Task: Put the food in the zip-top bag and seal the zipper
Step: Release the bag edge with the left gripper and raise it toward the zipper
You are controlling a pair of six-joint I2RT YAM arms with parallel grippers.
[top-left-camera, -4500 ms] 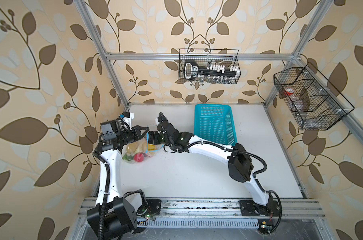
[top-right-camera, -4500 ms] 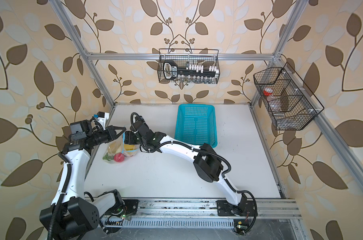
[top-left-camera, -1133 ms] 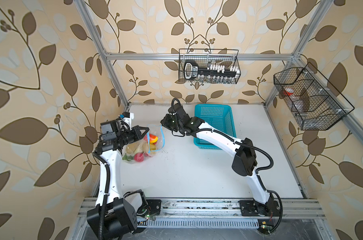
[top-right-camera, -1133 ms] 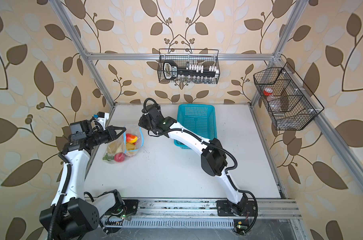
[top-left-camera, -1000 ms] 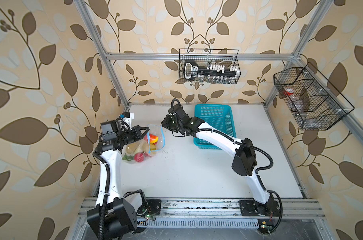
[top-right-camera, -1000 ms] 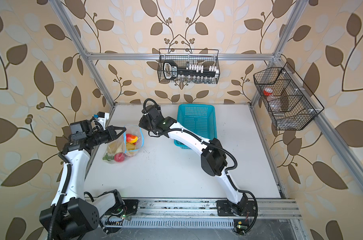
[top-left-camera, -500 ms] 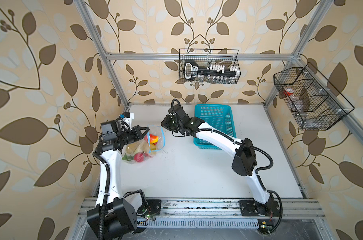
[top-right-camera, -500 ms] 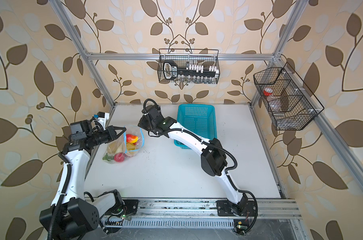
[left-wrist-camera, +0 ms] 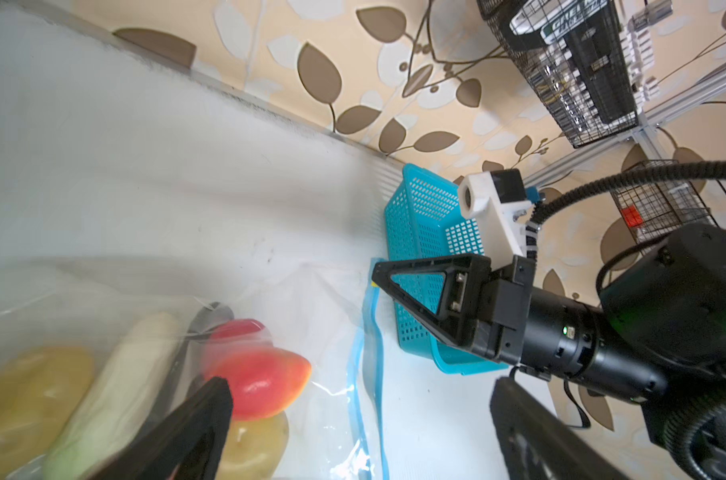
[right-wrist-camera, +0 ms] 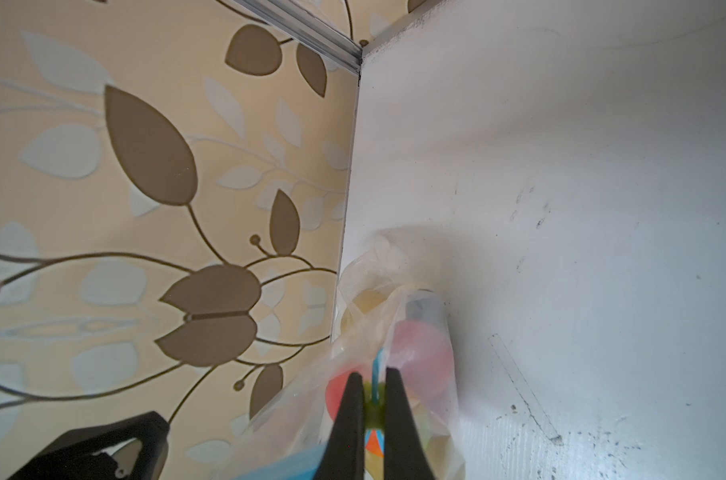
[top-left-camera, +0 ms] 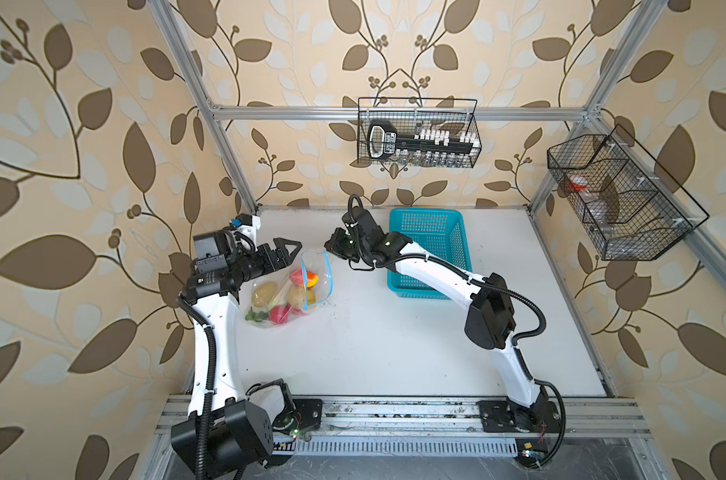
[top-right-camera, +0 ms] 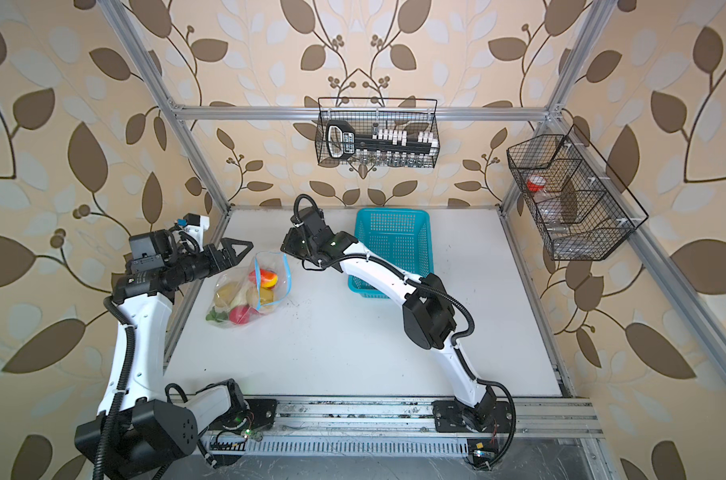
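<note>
The clear zip-top bag (top-left-camera: 275, 308) (top-right-camera: 233, 305) lies at the table's left, with the food inside: red-yellow fruit (top-left-camera: 307, 277) (left-wrist-camera: 266, 380), two tan potatoes (top-left-camera: 263, 292), a red fruit (top-left-camera: 279, 314) and green leaves (top-left-camera: 254, 316). Its blue zipper (top-left-camera: 329, 276) (top-right-camera: 287, 276) (left-wrist-camera: 374, 332) curves along the bag's right side. My left gripper (top-left-camera: 297, 253) (top-right-camera: 245, 253) (left-wrist-camera: 361, 390) stands wide open beside the bag's mouth, holding nothing. My right gripper (top-left-camera: 330, 249) (top-right-camera: 284, 247) (right-wrist-camera: 372, 378) is shut on the zipper's yellow slider tab (right-wrist-camera: 371, 409) at the far end.
A turquoise basket (top-left-camera: 432, 232) (top-right-camera: 394, 232) (left-wrist-camera: 419, 216) stands right behind the right arm. The left wall sits close beside the bag. Wire baskets (top-left-camera: 417, 133) hang on the back and right walls.
My left gripper has opened and let go of the bag's edge. The right gripper stays shut on the slider, which it had earlier drawn away from the left gripper.
</note>
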